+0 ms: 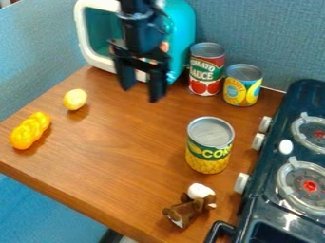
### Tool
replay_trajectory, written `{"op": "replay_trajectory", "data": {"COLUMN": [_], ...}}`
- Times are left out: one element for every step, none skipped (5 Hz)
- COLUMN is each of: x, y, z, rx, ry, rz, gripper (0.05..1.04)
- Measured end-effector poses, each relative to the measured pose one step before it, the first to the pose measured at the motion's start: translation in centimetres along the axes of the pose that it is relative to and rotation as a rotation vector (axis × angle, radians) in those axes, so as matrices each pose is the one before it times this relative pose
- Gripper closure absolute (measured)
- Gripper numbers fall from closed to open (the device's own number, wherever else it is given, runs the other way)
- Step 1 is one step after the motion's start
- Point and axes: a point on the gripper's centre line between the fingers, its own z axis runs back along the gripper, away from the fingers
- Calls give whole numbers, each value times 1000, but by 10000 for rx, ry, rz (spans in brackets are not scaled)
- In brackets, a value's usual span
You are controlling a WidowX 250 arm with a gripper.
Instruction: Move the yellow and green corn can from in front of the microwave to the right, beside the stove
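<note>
1. Wooden table [120, 142]: any descent is best made straight and slow, stopping short of the wood; the front edge leaves little margin.
2. Black stove [266, 223]: it stands along the table's right edge, so the wrist should keep clear of its knobs.
3. Teal toy microwave [183, 28]: it stands at the far edge, behind the gripper [141, 93] in this view. Sideways turns need care, since a knock could shift it.
4. The gripper hangs over the far part of the table, its two fingers wide apart with nothing between them. Centring before closing would matter most.
5. Corn-coloured can [209, 151], upright towards the right edge; red-labelled can [206, 71] and yellow-and-blue can [242, 88], side by side near the far right corner. Their round walls call for an even squeeze.
6. Brown-and-white toy figure [188, 209], near the front edge, and orange lumpy toy [30, 131], towards the left edge: grip across the narrow side.
7. Yellow lemon-like toy [75, 99], by the left edge: it may roll if caught off-centre.
</note>
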Motion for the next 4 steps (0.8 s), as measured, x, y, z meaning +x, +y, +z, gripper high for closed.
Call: {"op": "replay_trajectory", "data": {"x": [-2383, -2096, -1604, -745], "y": [2675, 2718, 2492, 1196], "z": [-761, -1119, -334, 469], "rx": [904, 313, -182, -616], "ry": [877, 452, 94, 86], "rz": [-572, 2, 278, -421], "gripper": [82, 82, 82, 82]}}
